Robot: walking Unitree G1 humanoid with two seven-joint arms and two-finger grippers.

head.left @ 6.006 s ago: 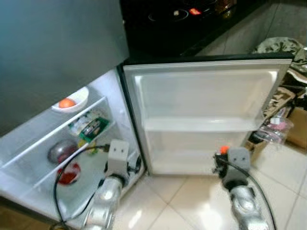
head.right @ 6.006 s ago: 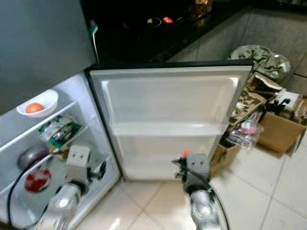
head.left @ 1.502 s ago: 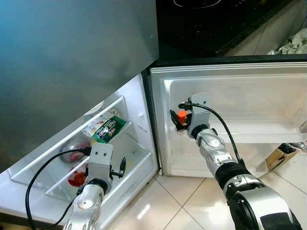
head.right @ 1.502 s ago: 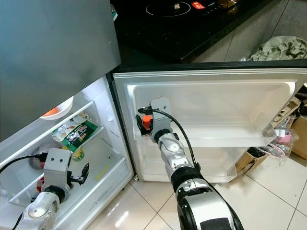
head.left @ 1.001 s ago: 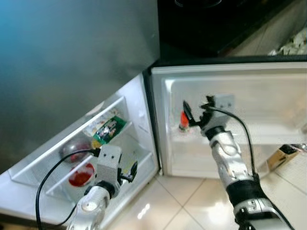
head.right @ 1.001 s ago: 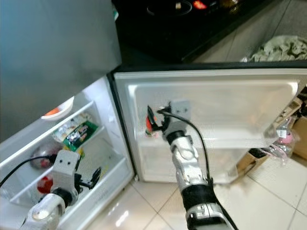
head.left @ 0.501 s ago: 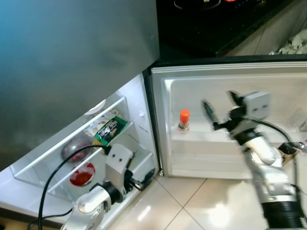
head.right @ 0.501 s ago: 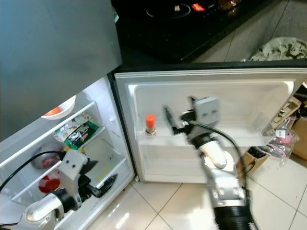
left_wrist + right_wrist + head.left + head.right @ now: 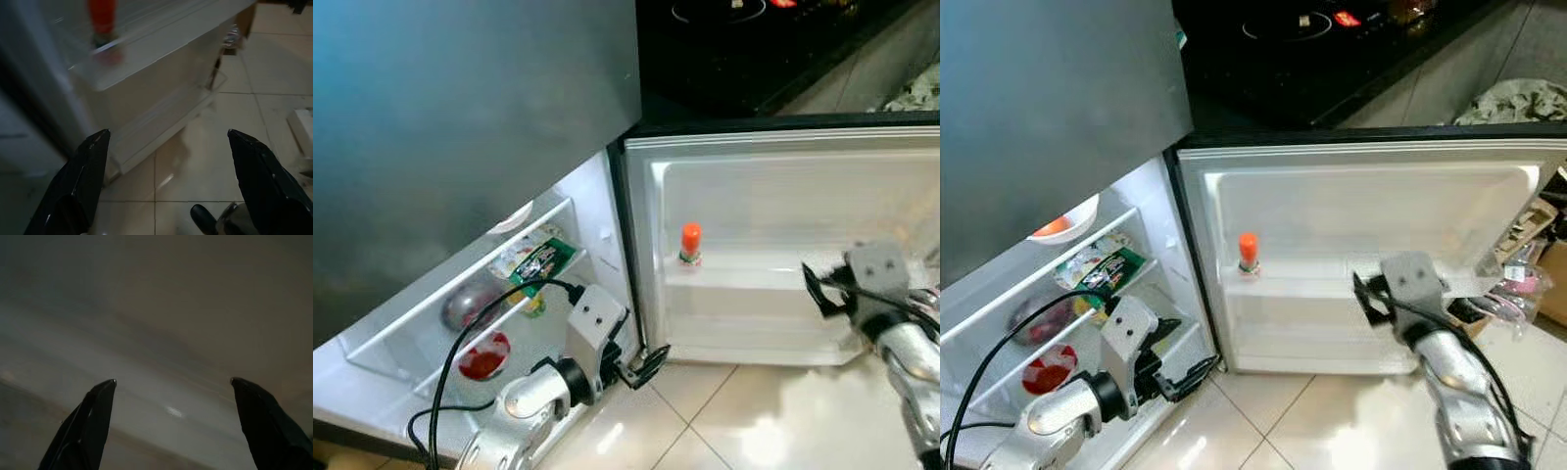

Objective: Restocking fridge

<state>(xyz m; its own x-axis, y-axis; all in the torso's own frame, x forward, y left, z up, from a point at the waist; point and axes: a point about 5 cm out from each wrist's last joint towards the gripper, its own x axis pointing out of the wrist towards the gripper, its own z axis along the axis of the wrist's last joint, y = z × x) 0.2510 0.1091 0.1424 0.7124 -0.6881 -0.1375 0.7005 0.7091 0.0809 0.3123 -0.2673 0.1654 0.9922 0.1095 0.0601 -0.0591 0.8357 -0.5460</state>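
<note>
fridge door [image 9: 783,196] inner liner: white moulded plastic, smooth, slight sheen. small bottle [image 9: 690,245] on door shelf [image 9: 754,277]: orange cap, plastic look. fridge outer panel [image 9: 460,127] above door: brushed grey metal, matt. shelves [image 9: 460,269] left of door: clear plastic. floor tiles [image 9: 773,421] below door: pale, glossy, reflective. left gripper [image 9: 646,367] and right gripper [image 9: 818,289] fingers: black, matt, spread apart; arms silver metal, polished. cardboard box [image 9: 1528,274] right of door: brown, dull. cooktop [image 9: 1312,39] above door: black, glossy.
</note>
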